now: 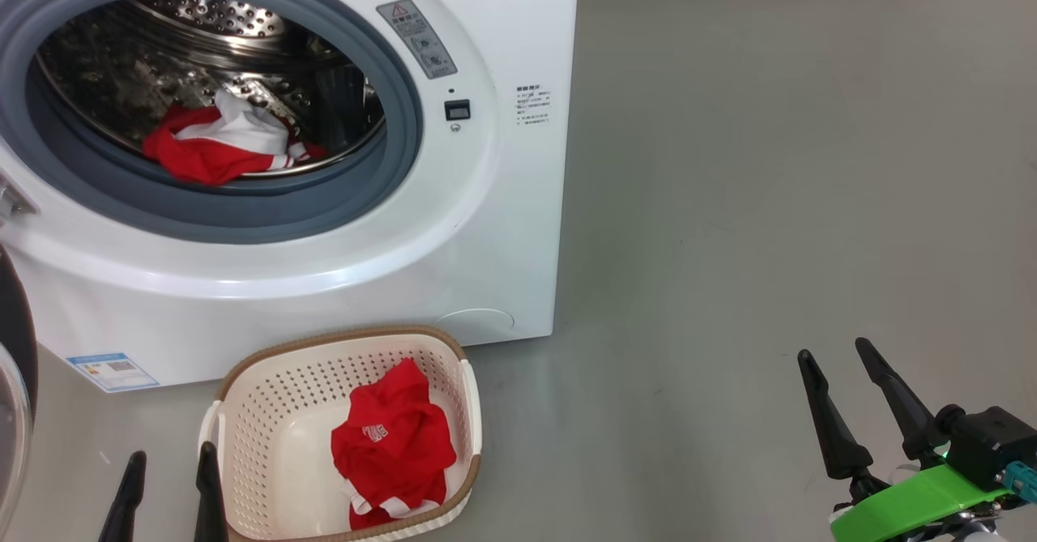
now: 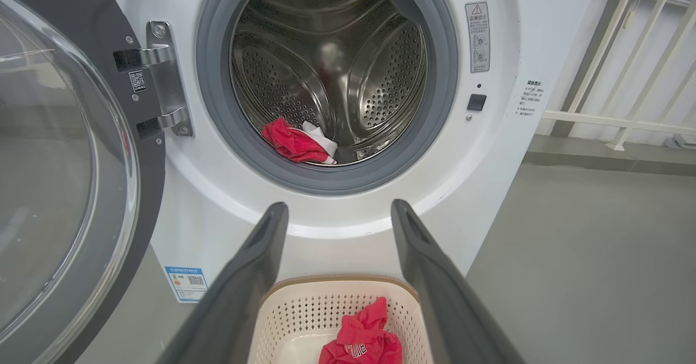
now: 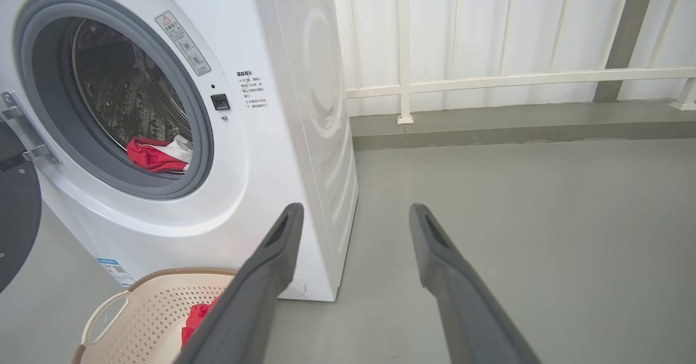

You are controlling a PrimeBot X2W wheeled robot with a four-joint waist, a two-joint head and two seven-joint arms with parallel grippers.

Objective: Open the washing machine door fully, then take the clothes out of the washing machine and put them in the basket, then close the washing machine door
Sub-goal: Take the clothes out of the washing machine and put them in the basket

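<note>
I record a smooth grey-green floor (image 1: 770,161), matt in finish, with a few faint marks. Along its far edge runs a low raised kerb (image 3: 489,127) in the same grey. Behind the kerb stands a white panelled wall (image 3: 489,21) with vertical seams. A white rail (image 3: 516,79) runs level in front of the wall, carried on a white post (image 3: 403,43) whose foot rests on the kerb. A grey column (image 3: 625,26) rises at the wall's right end. Lighting is even and diffuse; shadows on the floor are soft.

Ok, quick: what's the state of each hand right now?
Left hand: open, holding nothing.
Right hand: open, holding nothing.
</note>
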